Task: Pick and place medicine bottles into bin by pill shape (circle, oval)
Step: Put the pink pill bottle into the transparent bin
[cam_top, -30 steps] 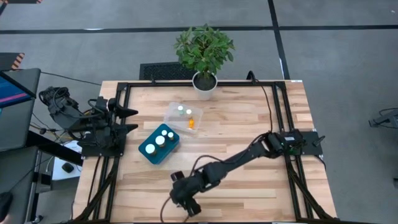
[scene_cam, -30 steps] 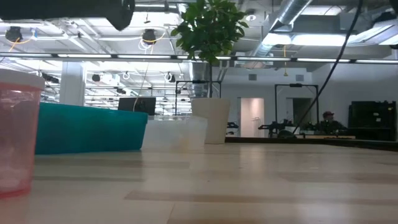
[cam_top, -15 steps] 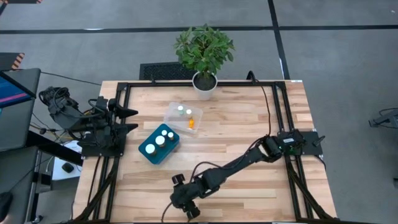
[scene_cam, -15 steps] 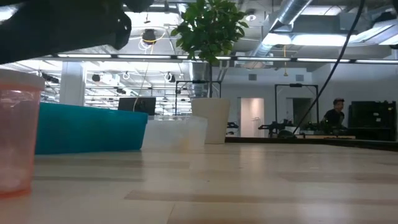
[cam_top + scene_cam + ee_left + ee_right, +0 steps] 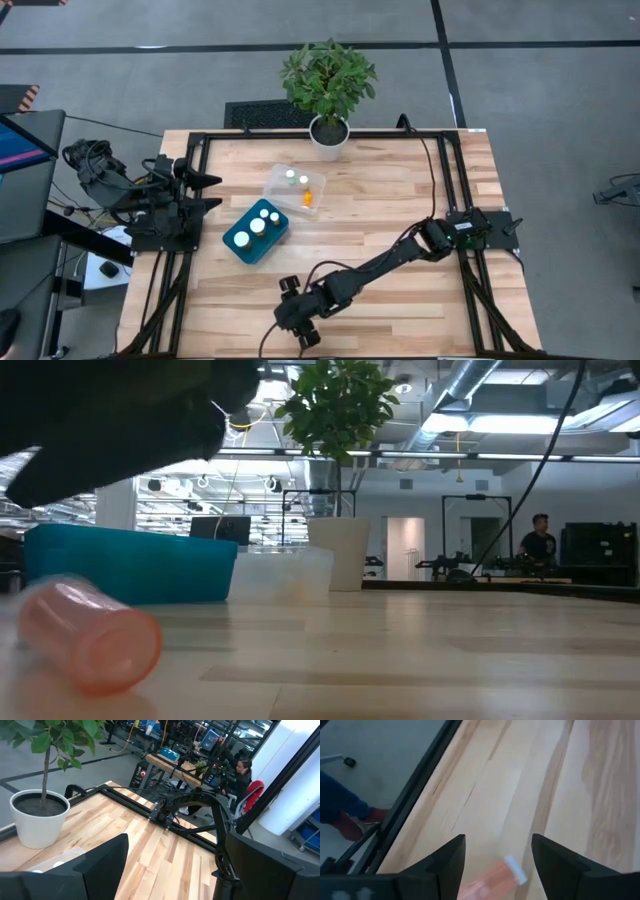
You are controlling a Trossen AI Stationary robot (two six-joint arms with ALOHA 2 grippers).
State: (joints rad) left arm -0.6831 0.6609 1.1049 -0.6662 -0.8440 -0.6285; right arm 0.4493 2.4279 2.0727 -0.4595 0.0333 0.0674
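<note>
One orange medicine bottle (image 5: 90, 635) is what matters, and it lies on its side on the table (image 5: 400, 200), close to the front edge on the left half. The right arm is stretched diagonally across to it, and the right end effector (image 5: 497, 840) hangs just over it with its fingers (image 5: 445, 865) spread wide and gripping nothing. Through the right wrist camera the bottle sits low in the gap between the two fingers. Its long axis is slanted across that gap instead of running along it, with the white cap (image 5: 515, 870) turned toward one finger. I judge that a straight close from here would catch it cap-to-base or roll it away, so the wrist wants turning until the fingers face the bottle's round sides.

The left end effector (image 5: 170, 865) is parked at the table's left edge, also wide and empty, so the right arm is by far the nearer.

Beyond the bottle stand the teal bin (image 5: 255, 232) with four white caps showing, and farther back the clear bin (image 5: 295, 188) with a few more bottles. A potted plant (image 5: 328, 85) sits at the far edge. The wood is smooth and pale, which will let a round bottle roll. A person (image 5: 540, 540) stands far off in the room behind.
</note>
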